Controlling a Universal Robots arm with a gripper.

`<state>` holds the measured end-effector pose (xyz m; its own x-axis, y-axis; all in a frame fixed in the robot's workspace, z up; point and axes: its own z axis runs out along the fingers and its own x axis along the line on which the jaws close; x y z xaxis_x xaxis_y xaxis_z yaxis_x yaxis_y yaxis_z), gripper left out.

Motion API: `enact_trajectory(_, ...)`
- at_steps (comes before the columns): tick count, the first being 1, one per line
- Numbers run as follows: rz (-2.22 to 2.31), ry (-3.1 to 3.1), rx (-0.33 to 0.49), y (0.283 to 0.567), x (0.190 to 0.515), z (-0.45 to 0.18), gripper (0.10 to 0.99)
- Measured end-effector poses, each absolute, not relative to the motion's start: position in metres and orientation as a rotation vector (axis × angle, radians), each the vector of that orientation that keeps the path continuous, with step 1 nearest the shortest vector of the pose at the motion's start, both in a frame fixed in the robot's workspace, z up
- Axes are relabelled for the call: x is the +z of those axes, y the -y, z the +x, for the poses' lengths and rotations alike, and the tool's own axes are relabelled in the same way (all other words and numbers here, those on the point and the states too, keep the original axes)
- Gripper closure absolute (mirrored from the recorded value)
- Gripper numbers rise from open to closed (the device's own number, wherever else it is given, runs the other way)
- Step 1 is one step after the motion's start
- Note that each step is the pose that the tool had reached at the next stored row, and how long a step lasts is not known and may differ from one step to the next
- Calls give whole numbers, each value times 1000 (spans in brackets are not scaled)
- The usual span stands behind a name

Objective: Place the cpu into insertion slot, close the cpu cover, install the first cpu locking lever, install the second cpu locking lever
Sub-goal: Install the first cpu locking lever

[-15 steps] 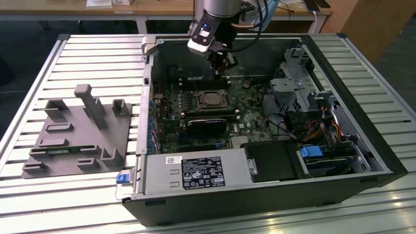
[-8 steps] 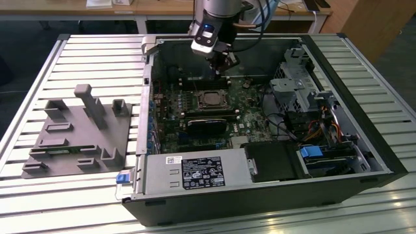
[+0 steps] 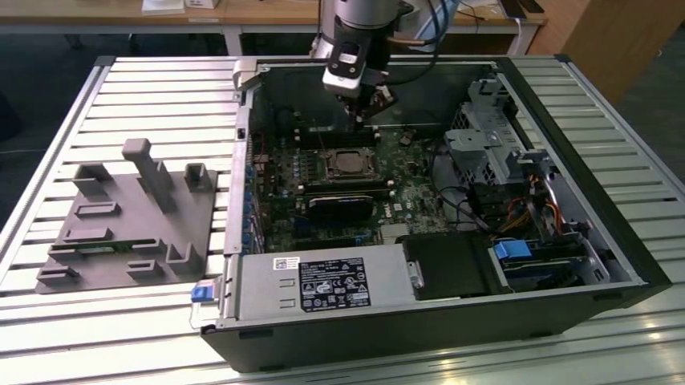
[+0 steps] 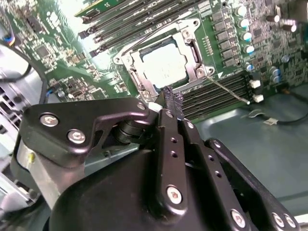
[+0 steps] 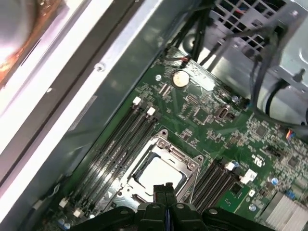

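Cpu (image 4: 163,65) pale silver within cpu cover (image 4: 139,77)

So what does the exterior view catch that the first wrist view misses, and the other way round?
Exterior view: the whole open computer case on a slatted table, a grey fixture at the exterior view's left, and the labelled power box. First wrist view: close-up board detail, such as a round coin battery and the memory slots. Shared: the gripper, fingers shut, poised over the cpu, which sits in the insertion slot with the cpu cover framing it.
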<state>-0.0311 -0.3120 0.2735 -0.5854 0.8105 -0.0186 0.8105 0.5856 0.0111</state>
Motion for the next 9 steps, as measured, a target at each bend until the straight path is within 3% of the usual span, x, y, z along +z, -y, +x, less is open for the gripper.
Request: enact_trajectory(9, 1203, -2879, 5, 312, 273, -31, 980)
